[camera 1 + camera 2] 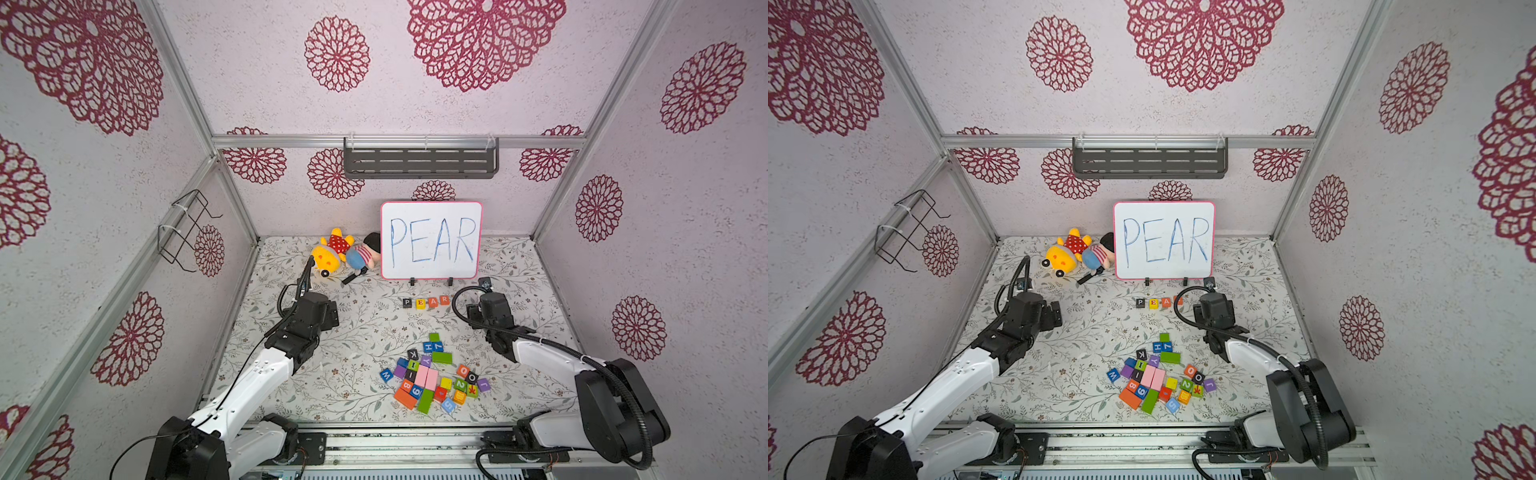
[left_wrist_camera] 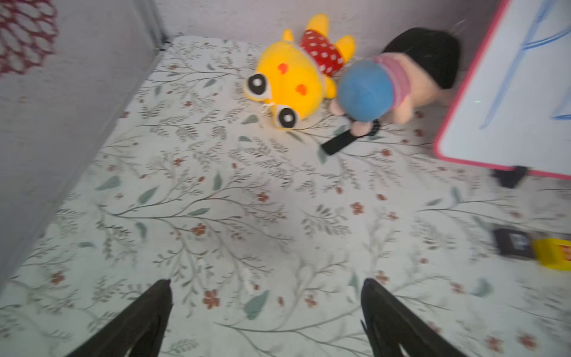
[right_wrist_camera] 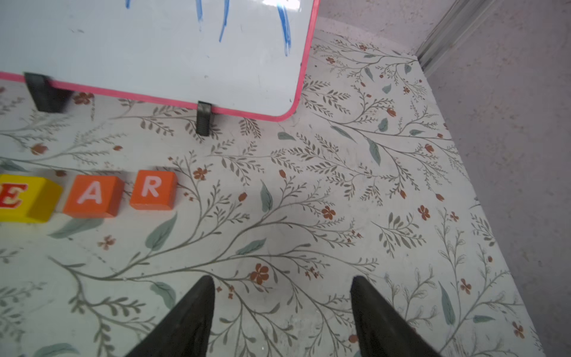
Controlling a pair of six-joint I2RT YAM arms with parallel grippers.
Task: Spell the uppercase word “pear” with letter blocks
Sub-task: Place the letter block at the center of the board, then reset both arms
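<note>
A: What's on the table (image 1: 365,332)?
B: Pink-framed whiteboard (image 1: 431,241), upright at the back.
A: Grippers?
B: Both parted, holding nothing: left gripper (image 2: 265,282), right gripper (image 3: 282,279).
A: Blocks?
B: P block (image 1: 407,303), E block (image 1: 420,304), A block (image 1: 433,302), R block (image 1: 444,300) in a row just before the whiteboard; right gripper near the R block, not touching.

letter blocks (image 1: 1153,304) in a row before whiteboard (image 1: 1164,240), loose block pile (image 1: 1156,378) nearer the arms
</note>
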